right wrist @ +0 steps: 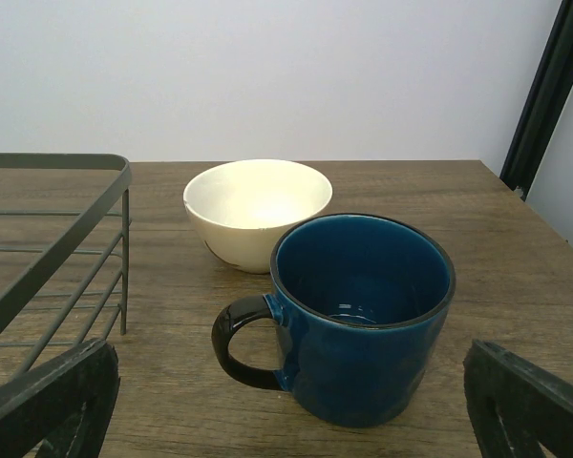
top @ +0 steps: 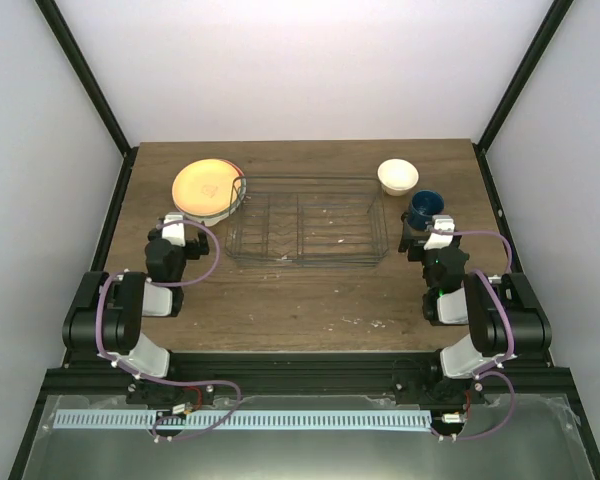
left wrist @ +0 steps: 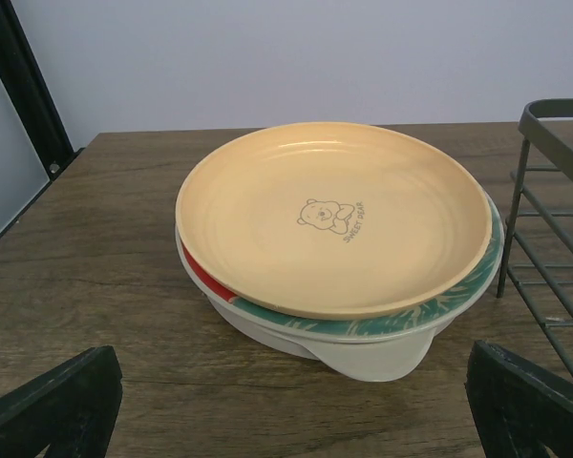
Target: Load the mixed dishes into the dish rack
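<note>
With nothing loaded yet, the dish rack holds no dishes; it sits right of the left fingers and left of the right fingers. Left fingers are spread wide and grasp nothing. The plate stack is straight ahead of them on the counter: orange-yellow plate on top, red plate with a teal rim under it, white plate at the bottom. Right fingers are also released and empty. The dark blue mug stands upright just ahead, centred in the gap, handle pointing toward the left-hand finger. The cream bowl is just beyond the mug; whether they touch cannot be told.

Likely next step: each arm takes its nearest dish.

Risks:
- Plates are nested and offset, so a pinch on the top rim may catch the red one too, or drag the whole stack across the counter.
- Rims lie low, so fingers coming in flat could scrape the counter or slip off a smooth rim.
- Closing on the mug may trap the handle and twist the mug off-centre.
- Advancing too far would shove the mug into the bowl.
- The rack looks light, so a plate pushed against the dividers could slide it.
</note>
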You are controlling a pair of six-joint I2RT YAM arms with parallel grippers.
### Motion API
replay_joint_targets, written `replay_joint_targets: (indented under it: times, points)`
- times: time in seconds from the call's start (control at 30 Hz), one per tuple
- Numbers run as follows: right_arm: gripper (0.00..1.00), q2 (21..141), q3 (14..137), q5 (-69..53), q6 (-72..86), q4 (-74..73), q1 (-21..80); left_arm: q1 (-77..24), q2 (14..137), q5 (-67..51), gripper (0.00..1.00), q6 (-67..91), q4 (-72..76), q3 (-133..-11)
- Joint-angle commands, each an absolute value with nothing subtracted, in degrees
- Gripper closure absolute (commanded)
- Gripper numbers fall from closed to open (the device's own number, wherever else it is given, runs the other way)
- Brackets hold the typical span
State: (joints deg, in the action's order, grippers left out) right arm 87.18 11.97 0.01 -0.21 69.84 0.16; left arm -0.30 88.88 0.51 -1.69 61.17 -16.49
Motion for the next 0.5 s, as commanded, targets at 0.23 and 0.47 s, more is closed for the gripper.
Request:
replay_joint_targets:
  times: [0.23,0.47]
  points:
    - [0.00,87.2,12.8,-0.2,-0.1,70.7,-0.2,0.5,89.0,-1.3,0.00,-1.1,62.9,-17.1]
    - [0.00,87.2,13.0,-0.3,-0.1,71.0,-0.3,0.6,89.1,-2.7,0.00,-1.1,63.1,-17.4]
